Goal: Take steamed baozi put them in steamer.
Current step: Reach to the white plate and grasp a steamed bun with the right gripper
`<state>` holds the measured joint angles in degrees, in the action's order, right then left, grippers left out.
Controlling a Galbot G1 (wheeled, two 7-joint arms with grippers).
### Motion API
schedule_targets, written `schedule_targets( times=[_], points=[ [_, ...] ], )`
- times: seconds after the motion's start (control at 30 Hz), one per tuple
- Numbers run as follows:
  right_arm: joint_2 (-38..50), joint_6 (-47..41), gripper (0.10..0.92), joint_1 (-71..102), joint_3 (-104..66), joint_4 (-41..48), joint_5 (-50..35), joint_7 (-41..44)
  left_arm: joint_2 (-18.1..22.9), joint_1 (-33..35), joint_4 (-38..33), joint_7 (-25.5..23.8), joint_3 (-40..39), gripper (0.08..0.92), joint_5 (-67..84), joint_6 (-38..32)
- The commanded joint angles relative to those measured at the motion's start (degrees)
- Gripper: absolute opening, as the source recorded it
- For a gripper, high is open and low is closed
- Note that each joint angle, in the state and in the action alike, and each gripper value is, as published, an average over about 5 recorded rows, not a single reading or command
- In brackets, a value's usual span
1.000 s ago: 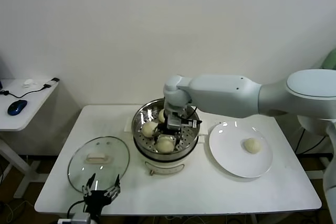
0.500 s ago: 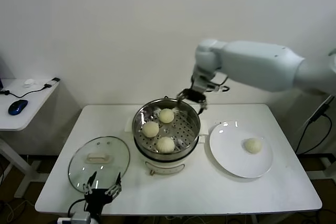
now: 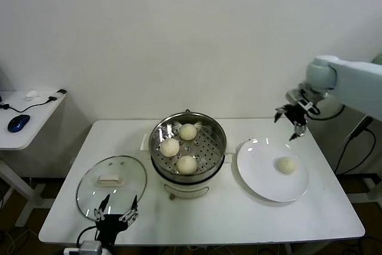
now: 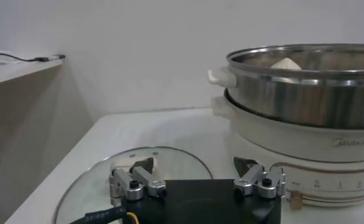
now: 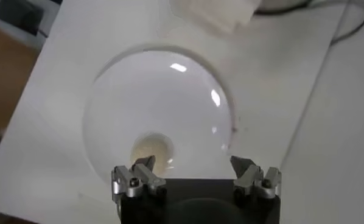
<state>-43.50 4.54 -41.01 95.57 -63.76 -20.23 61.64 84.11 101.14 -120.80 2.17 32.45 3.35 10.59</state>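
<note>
The steel steamer stands mid-table on its white base and also shows in the left wrist view. Three cream-white baozi lie on its perforated tray: one at the back, one at the left, one at the front. A fourth baozi lies on the white plate to the right; the right wrist view shows it too. My right gripper is open and empty, in the air above the plate's far edge. My left gripper is open and empty, low at the table's front edge by the glass lid.
A round glass lid lies flat at the front left of the white table. A small side table with a blue mouse stands further left. A wall rises behind the table.
My right gripper left the steamer, empty, and swung right to above the plate. A third baozi now lies at the back of the tray. The left gripper has not moved.
</note>
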Motion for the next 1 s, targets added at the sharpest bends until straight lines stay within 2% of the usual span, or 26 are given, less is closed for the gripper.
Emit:
schedule_targets(
  times=[0.03,0.33,0.77,0.87,1.0],
  points=[
    [6.7,-11.6,0.823,18.6,-10.9,3.7,4.7,-4.0,0.0,0.0,-0.3,0.0,0.0,0.823,0.1,0.1],
    [2.8,-12.8,0.823,29.8,-22.6,9.5,9.8,-6.0,0.4,0.2,0.4,0.0,-0.1,0.823,-0.1,0.1],
    [-1.8,-11.6,0.822,33.7,-29.4,15.0,11.8,-8.2,0.5,0.6,1.0,0.2,0.0,0.823,-0.5,0.1],
    [-1.8,-11.7,0.803,33.5,-29.2,14.4,11.8,-7.4,0.5,0.6,1.0,0.2,-0.1,0.823,-0.6,0.0],
    [-1.2,-11.9,0.728,32.2,-27.8,13.0,11.7,-6.2,0.5,0.7,1.1,0.3,0.1,0.823,-0.6,0.0]
  ],
)
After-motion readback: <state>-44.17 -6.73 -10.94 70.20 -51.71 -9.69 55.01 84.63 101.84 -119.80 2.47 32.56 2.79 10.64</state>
